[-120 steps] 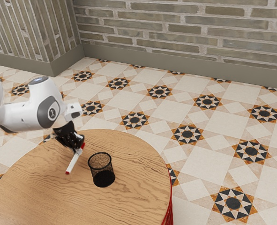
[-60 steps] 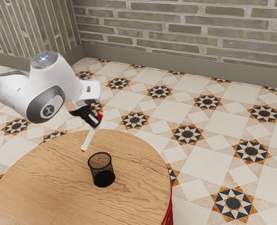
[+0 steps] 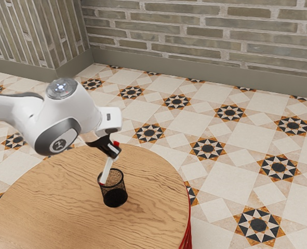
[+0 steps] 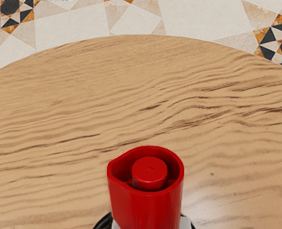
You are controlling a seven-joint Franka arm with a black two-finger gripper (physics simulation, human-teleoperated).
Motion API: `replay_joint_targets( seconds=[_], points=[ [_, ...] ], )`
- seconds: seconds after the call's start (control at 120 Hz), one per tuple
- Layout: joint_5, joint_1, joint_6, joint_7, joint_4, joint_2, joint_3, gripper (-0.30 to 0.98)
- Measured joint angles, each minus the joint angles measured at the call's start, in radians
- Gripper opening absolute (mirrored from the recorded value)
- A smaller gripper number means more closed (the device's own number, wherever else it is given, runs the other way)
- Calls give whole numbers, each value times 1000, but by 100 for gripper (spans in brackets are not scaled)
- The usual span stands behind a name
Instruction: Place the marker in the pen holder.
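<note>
While our tool [image 3: 112, 150] grips the marker [image 3: 107, 169] at the pen holder [image 3: 115, 197], lower left, we judge insertion in hand; next: align, lower, release.

Has a white arm [image 3: 81, 111] with smooth, rounded casings. Bears a dark grey oval cover [image 3: 58, 146], marked at centre, and a glossy grey round cap [image 3: 62, 88]. Ends in a black gripper [image 3: 113, 152].

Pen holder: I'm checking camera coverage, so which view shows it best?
The exterior view, since it shows the pen holder from top to base. The wrist view shows bits of its black rim beside the marker's red end.
</note>
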Motion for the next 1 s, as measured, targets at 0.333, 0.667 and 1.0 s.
replay_joint_targets(
  seconds=[0.333,0.667,1.0],
  points=[
    [95,9,80,-80,19,71,2,-9],
    [86,3,118,-95,26,54,35,36],
    [-55,6,-575,-84,930,169,107,62]
  ],
)
